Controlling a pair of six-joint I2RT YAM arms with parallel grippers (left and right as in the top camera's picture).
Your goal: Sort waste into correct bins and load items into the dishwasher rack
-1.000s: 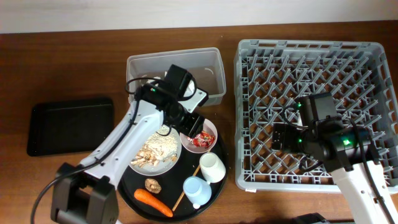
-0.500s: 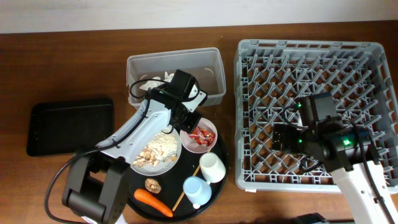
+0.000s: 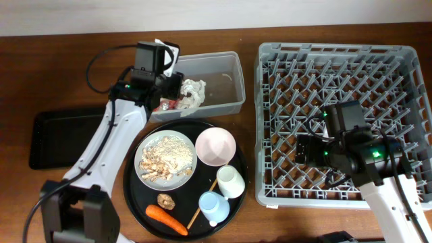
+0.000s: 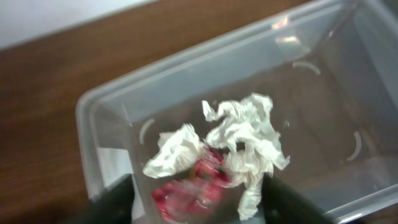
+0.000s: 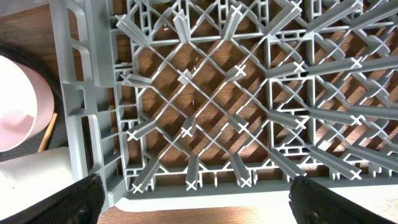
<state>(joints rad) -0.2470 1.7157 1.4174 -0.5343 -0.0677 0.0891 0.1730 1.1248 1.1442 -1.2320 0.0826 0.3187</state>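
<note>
The left gripper (image 4: 202, 200) is hanging over the left end of the clear tub (image 3: 237, 81). Its fingers are spread wide and carrying nothing, likely because this is the drop point for rubbish. 2 crumpled white tissues (image 4: 249, 127) are lying on the tub floor beside red-and-white wrappers (image 4: 189, 186), which are too blurred to count.

The right gripper (image 5: 202, 199) is hovering wide and unloaded over the near left corner of the grey dishwasher rack (image 3: 337, 48), probably waiting close to the dishes.

On 1 round black tray (image 3: 135, 196) are sitting:
- 1 white plate (image 3: 140, 162) bearing beige food scraps (image 3: 167, 158)
- 1 pinkish bowl (image 3: 215, 146)
- 2 cups, 1 white cup (image 3: 229, 181) and 1 light blue cup (image 3: 213, 204)
- 1 carrot (image 3: 166, 219)
- 1 brown lump (image 3: 165, 200)
- 1 chopstick (image 3: 197, 212)

1 shallow black tray (image 3: 74, 135) is lying far left.
</note>
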